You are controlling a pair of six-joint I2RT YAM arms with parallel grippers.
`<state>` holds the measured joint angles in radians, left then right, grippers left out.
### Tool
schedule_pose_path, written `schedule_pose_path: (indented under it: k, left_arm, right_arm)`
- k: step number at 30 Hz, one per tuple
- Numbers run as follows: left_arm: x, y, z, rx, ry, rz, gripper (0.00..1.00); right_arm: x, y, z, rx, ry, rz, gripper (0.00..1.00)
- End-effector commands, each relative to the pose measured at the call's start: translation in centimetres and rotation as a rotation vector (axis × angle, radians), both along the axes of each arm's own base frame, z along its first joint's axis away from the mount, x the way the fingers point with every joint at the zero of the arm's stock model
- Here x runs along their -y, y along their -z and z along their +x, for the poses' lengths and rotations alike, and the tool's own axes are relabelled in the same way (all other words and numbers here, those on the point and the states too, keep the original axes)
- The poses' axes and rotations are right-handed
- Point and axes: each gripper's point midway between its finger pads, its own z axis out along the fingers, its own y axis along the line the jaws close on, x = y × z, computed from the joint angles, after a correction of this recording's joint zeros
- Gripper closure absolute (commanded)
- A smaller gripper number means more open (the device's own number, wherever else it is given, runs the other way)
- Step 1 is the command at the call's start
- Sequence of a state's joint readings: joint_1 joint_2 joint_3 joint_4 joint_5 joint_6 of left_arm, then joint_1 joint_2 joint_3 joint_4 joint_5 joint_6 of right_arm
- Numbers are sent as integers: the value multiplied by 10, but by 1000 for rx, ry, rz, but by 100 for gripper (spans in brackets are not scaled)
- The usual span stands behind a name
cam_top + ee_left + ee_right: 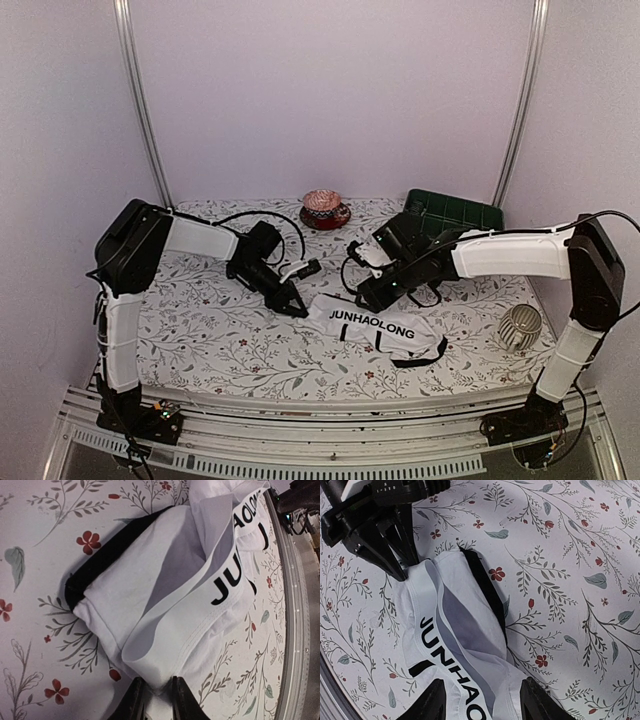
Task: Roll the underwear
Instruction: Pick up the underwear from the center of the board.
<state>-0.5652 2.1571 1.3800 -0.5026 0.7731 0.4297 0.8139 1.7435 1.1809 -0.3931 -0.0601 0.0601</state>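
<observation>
The white underwear (pixel 375 328) with black trim and lettering lies bunched on the flowered tablecloth in the middle of the table. My left gripper (pixel 296 304) is at its left end, shut on a white corner of the cloth (pixel 157 692). In the left wrist view the underwear (pixel 165 580) spreads away from the fingertips (pixel 134 700). My right gripper (pixel 368 297) hovers open over the far side of the underwear (pixel 460 630), its fingers (pixel 427 702) spread about halfway. The left gripper also shows in the right wrist view (pixel 395 555).
A patterned cup on a saucer (pixel 323 208) stands at the back centre. A dark green tray (pixel 455 212) lies at the back right. A pale ribbed cup (pixel 520 326) lies at the right. The metal table rail (pixel 295 630) runs along the near edge.
</observation>
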Motion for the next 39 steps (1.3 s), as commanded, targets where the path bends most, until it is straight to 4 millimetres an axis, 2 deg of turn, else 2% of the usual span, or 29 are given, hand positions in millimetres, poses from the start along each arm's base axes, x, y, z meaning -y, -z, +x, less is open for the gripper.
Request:
schedule_pose_path:
  k: [1, 5, 7, 10, 17, 23, 26, 29, 34, 39]
  left_arm:
    - [6, 9, -2, -3, 10, 12, 82]
    - [8, 11, -5, 0, 23, 15, 100]
    - [9, 8, -7, 11, 33, 9, 100]
    - [10, -8, -6, 61, 38, -28, 100]
    - [7, -67, -16, 297, 72, -170, 100]
    - [13, -65, -41, 325, 176, -194, 100]
    - [15, -66, -48, 347, 200, -198, 100]
    - [15, -73, -51, 382, 203, -216, 100]
    - [13, -86, -57, 437, 211, -257, 100]
    - [12, -92, -66, 476, 230, -285, 100]
  right_arm:
    - [-12, -11, 11, 37, 5, 11, 48]
    - [-17, -15, 13, 44, -5, 20, 48]
    - [-23, -22, 13, 50, -29, 38, 48]
    - [-36, -33, 9, 62, -109, 85, 48]
    - [-66, -47, -5, 155, -389, 144, 48]
    - [-88, -68, -24, 279, -585, 248, 48]
    - [-95, -81, -48, 336, -724, 326, 49]
    - [-95, -77, -64, 386, -800, 328, 48]
    - [-95, -65, -65, 355, -808, 310, 48]
    - [-100, -62, -65, 342, -812, 328, 48]
